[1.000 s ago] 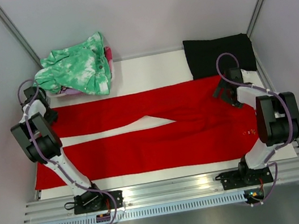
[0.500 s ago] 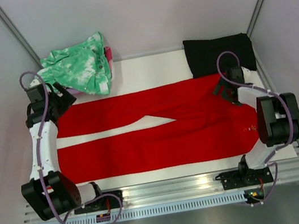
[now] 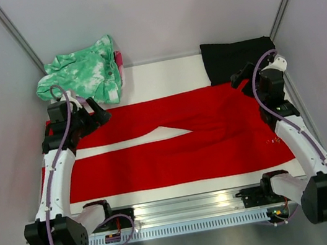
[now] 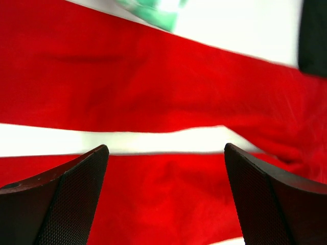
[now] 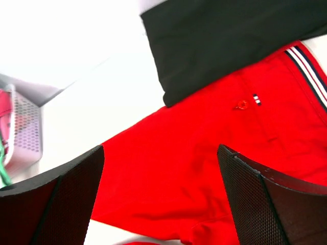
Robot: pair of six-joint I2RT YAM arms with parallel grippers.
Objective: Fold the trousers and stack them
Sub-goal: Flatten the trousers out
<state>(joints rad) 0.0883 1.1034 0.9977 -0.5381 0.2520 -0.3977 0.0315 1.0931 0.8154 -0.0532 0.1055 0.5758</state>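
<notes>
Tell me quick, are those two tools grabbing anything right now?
Left tool: open, holding nothing, over the trousers.
Right tool: open, holding nothing.

One pair of red trousers [image 3: 179,142] is counted, with two legs laid out. One black folded cloth [image 3: 237,56] and one green-and-white garment [image 3: 83,76] are seen. A sliver of pink [image 3: 119,57] beside the latter may be a fourth textile, though little of it is shown. Two robot arms are counted: the left arm [image 3: 56,178] and the right arm [image 3: 301,140].
</notes>
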